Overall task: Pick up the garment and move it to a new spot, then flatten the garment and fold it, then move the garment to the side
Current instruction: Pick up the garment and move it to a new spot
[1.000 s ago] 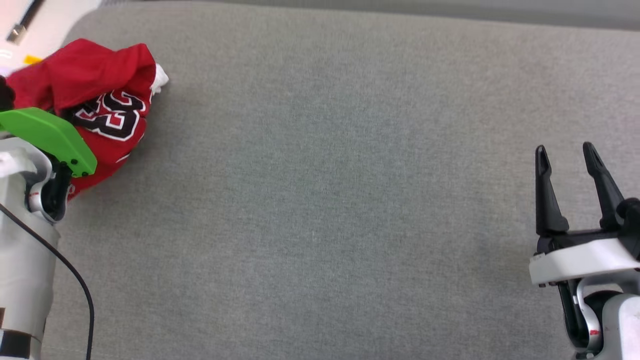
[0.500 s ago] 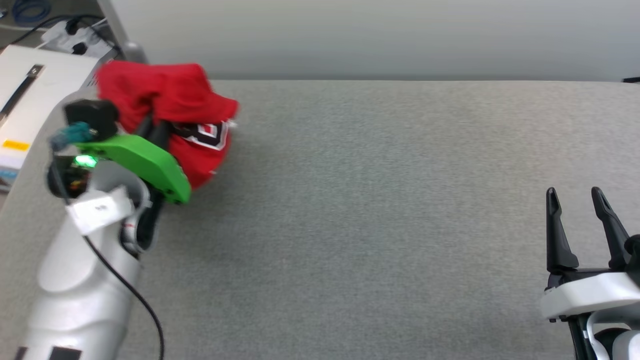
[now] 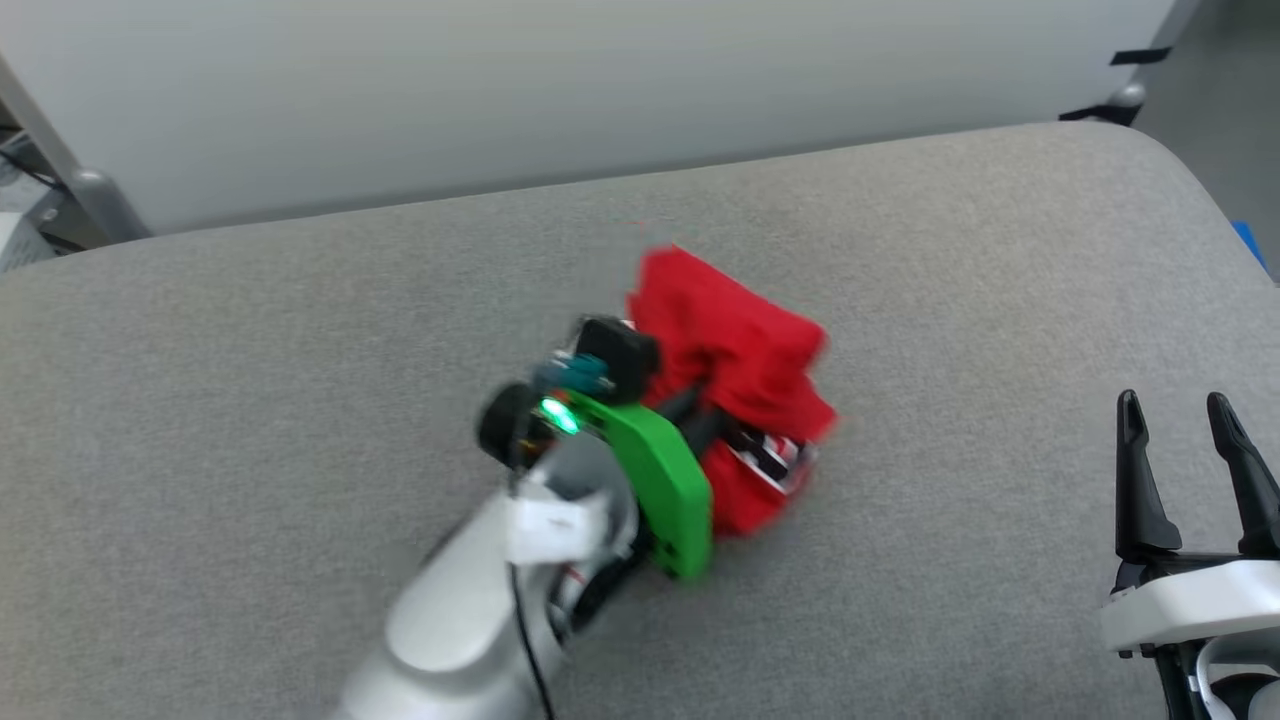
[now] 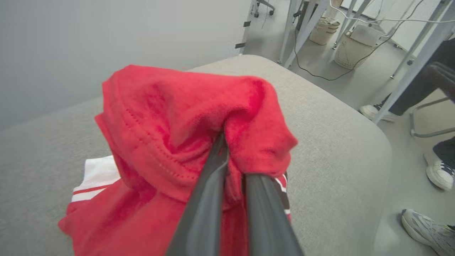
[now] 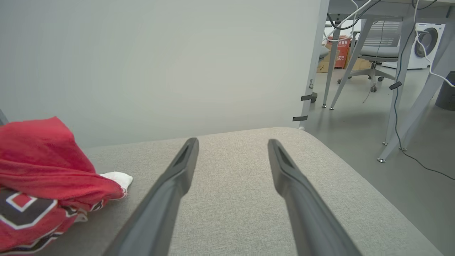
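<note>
The left gripper (image 4: 233, 167) has its fingers pinched nearly together on a fold of the garment (image 3: 735, 340), the red cloth bulging over their tips. In the head view the bundle sits just right of the frame's centre, above the middle of the grey counter (image 3: 300, 350). It hangs in a crumpled lump, with part of the black and white lettering showing at its lower edge. In the left wrist view a white sleeve (image 4: 97, 170) with red stripes trails at the lower left, and it seems to rest on the counter, though I cannot be sure. The right gripper (image 3: 1175, 400) stands at the lower right of the head view with its fingers spread wide and nothing between them, well apart from the cloth.

This looks like the carrying step, with flattening and folding not yet begun. The main risk is the hold, which takes only one thick fold, so the weight of the hanging cloth could pull it free. The trailing sleeve could drag and twist the bundle tighter. If the garment is set down in this heap, spreading it flat will be harder.
</note>
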